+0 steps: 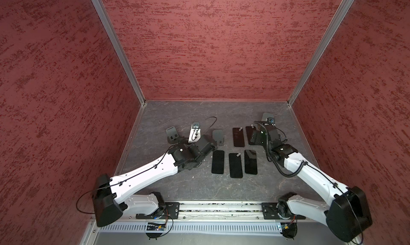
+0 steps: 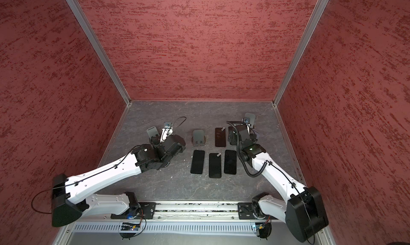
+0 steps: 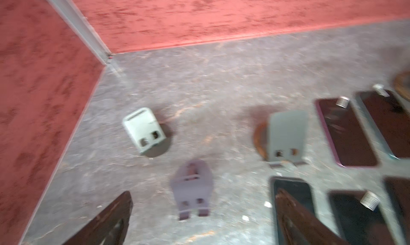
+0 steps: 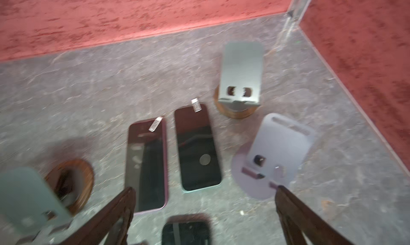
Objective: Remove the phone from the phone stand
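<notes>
Several dark-screened phones lie flat on the grey table: three in a near row (image 1: 235, 165) and two behind them (image 1: 238, 137). Several phone stands stand around them, and none that I see holds a phone. My left gripper (image 3: 203, 192) is open and hovers over a purple stand (image 3: 193, 188), with a white stand (image 3: 144, 130) and a grey stand on a wooden base (image 3: 286, 137) beyond. My right gripper (image 4: 205, 188) is open at the back right, above a pink-edged phone (image 4: 146, 164) and a teal-edged phone (image 4: 197, 148), beside a lilac stand (image 4: 275, 152).
Red textured walls close in the table on three sides, with metal corner posts (image 1: 142, 99). A grey stand on a wooden base (image 4: 240, 77) sits near the back right corner. The arms' mounting rail (image 1: 221, 208) runs along the front edge.
</notes>
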`<state>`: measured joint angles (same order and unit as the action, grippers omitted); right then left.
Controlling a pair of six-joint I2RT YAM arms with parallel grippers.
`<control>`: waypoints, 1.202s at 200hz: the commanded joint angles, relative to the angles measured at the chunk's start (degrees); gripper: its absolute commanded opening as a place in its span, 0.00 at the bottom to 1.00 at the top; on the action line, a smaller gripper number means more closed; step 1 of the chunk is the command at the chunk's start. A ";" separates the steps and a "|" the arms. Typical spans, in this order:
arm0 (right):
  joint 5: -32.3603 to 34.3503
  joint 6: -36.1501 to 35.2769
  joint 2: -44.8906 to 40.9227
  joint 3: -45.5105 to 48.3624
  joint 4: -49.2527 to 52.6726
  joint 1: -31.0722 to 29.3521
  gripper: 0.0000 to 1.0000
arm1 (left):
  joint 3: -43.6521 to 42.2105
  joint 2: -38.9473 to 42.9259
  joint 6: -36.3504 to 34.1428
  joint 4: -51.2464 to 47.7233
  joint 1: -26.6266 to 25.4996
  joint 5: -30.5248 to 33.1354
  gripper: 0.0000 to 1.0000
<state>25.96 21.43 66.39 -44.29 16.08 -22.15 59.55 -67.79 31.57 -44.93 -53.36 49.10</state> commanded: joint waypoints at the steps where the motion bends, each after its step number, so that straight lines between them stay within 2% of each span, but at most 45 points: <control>1: 4.64 -3.63 -2.07 2.83 -5.65 2.06 0.99 | -5.35 7.59 -2.87 1.28 5.10 2.05 1.00; 40: 9.15 -11.79 -6.48 14.19 -23.20 3.61 0.99 | -15.53 23.32 -8.21 7.13 17.24 -3.85 0.99; 60: 8.48 -14.23 -8.65 19.62 -31.89 5.36 0.99 | -20.30 28.96 -10.33 10.82 24.08 -7.50 0.99; 78: 6.98 -14.55 -9.09 22.69 -36.42 7.29 0.99 | -23.54 31.25 -10.86 14.46 27.71 -7.80 1.00; 121: 5.20 -16.74 -4.97 26.94 -46.65 9.99 0.99 | -28.91 27.52 -9.30 21.94 33.18 -8.30 1.00; 164: 1.53 -21.61 5.27 30.40 -65.67 12.49 0.99 | -32.73 21.30 -16.99 35.45 35.96 -11.39 0.99; 174: 0.76 -22.63 7.52 29.35 -66.99 12.90 0.99 | -33.99 20.49 -19.02 39.80 36.92 -12.45 0.99; 205: -1.55 -26.40 14.00 29.15 -78.35 13.97 0.99 | -37.82 18.24 -22.53 52.44 41.71 -18.33 1.00; 226: -3.56 -25.93 19.82 30.12 -86.77 15.72 0.99 | -40.44 16.85 -24.71 60.40 44.91 -25.32 0.99; 231: -3.04 -25.21 19.54 30.05 -86.16 15.96 0.99 | -40.88 16.48 -25.10 61.82 45.42 -26.59 0.99; 240: -5.89 -23.78 18.77 30.38 -84.81 17.34 0.99 | -41.46 15.62 -25.82 64.34 46.30 -28.49 1.00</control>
<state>24.51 -2.55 84.58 -14.31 -60.31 -7.01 19.62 -50.83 9.93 6.61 -9.30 28.91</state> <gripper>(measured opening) 0.987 0.995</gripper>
